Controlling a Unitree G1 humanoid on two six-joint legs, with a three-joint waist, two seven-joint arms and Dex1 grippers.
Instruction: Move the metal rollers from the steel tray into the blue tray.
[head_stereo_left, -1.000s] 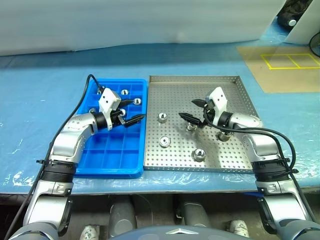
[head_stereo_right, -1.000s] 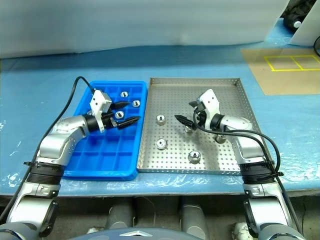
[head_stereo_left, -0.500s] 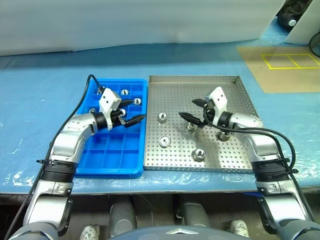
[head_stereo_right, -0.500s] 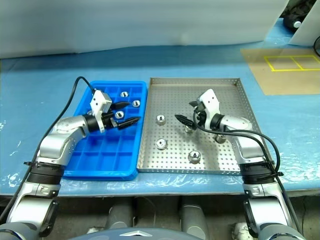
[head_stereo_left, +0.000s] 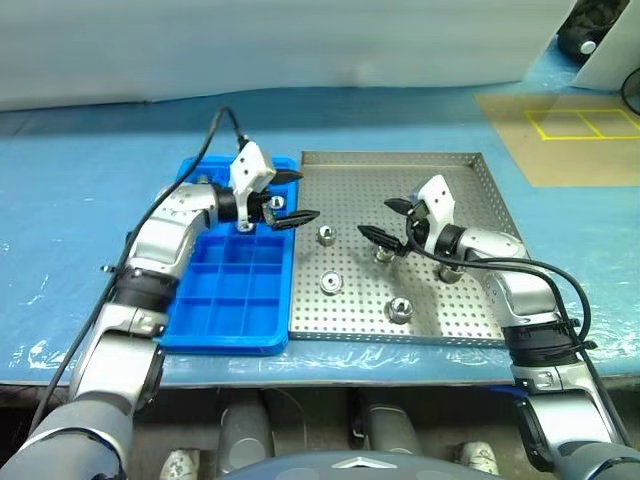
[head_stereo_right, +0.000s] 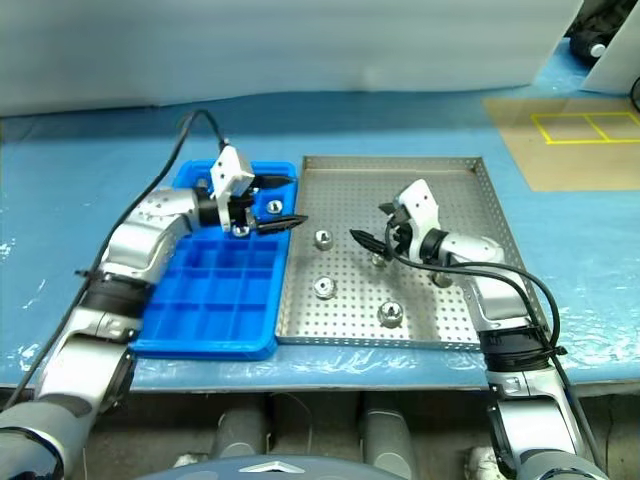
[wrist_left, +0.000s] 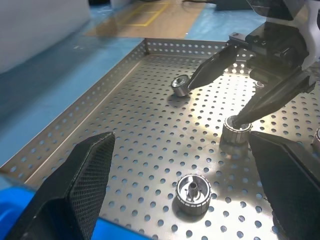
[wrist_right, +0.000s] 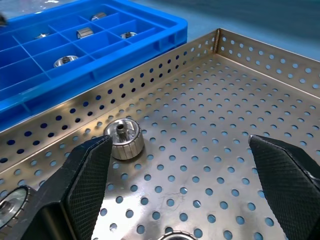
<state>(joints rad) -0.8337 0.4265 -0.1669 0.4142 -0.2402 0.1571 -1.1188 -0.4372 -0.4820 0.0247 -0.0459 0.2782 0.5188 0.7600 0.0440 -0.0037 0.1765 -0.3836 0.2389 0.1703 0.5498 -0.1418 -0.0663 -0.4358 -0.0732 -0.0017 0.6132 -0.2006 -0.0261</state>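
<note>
L arm (head_stereo_left: 180, 225) swung toward steel tray (head_stereo_left: 460, 310), jaws open

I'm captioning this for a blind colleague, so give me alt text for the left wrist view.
Open left claw hangs over the steel tray, a metal roller between its fingers. Beyond, the open right claw is at two more rollers.

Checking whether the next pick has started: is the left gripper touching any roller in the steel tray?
Apart. In the left wrist view the left gripper is open, and the nearest roller sits free between its fingers on the steel tray.
</note>
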